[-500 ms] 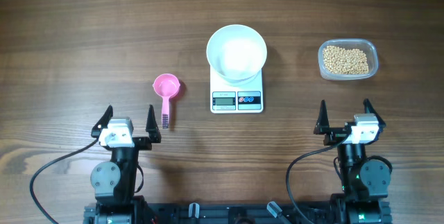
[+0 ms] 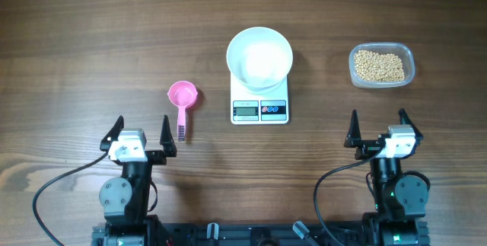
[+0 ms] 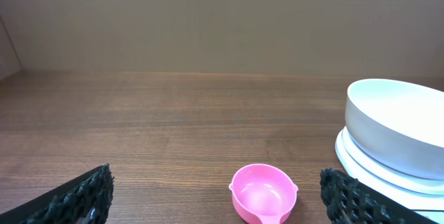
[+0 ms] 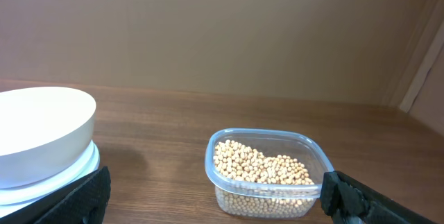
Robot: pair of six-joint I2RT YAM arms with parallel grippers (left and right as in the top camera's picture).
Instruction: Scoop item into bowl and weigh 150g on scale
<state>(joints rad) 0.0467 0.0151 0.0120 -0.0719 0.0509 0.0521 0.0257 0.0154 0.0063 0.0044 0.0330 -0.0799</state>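
One wooden table (image 2: 91, 33). Two claws, left gripper (image 2: 141, 124) and right gripper (image 2: 378, 116), lower frame: both spread wide, holding nothing. One scale (image 2: 259, 110), upper centre, display unreadable. One bowl (image 2: 259, 58) on it, seemingly empty. One clear tub (image 2: 412, 63), upper right, holding many beans (image 2: 379, 65). One pink scoop (image 2: 183, 96), centre-left.

Site is presenting as a robotics test bench, not a home. A cabled left arm (image 2: 125, 193) and right arm (image 2: 396, 189) are standing at a wood-grain table (image 2: 76, 33). Plain beige panels (image 3: 222, 16) are enclosing it.
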